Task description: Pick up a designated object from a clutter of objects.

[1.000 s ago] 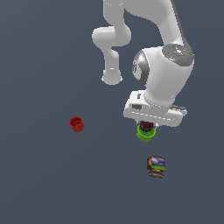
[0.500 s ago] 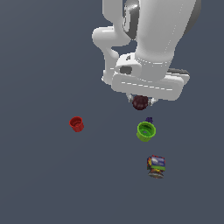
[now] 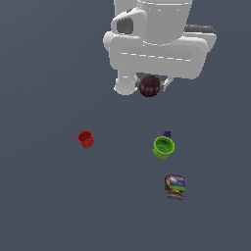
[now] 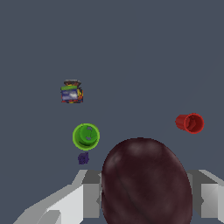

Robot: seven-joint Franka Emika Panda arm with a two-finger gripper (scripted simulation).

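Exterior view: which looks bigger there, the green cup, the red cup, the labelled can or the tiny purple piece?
1. green cup and labelled can, too alike to rank
2. red cup
3. purple piece, clearly smallest

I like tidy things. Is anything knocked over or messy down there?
The red cup seems to lie tipped on its side, apart from the others. The green cup stands upright, and the hand holds the dark ball above everything.
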